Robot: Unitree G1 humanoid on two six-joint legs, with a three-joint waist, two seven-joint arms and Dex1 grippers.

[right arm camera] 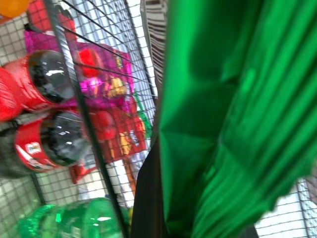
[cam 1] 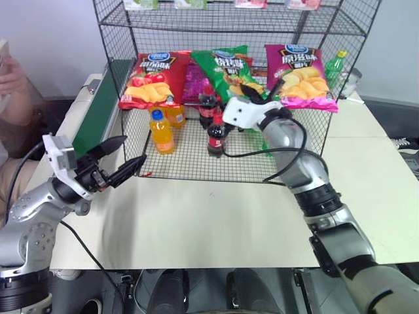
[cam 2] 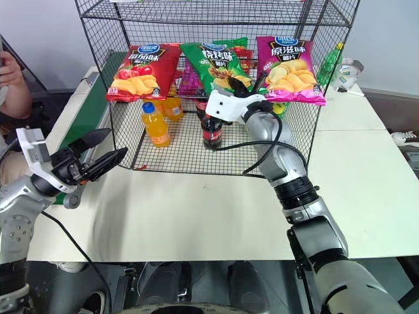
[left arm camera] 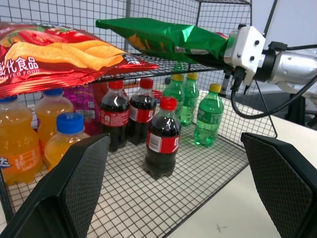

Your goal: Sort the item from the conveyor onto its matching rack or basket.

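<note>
Right gripper (cam 1: 252, 93) pinches the green crisp bag (cam 1: 226, 69) on the rack (cam 1: 196, 147) shelf. Left gripper (cam 1: 121, 157) hangs wide open. Cola bottles (cam 1: 216, 136) stand below.

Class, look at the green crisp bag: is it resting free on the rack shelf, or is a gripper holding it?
Held. The right gripper is shut on the green crisp bag's lower edge, at the rack shelf between two other bags.
</note>
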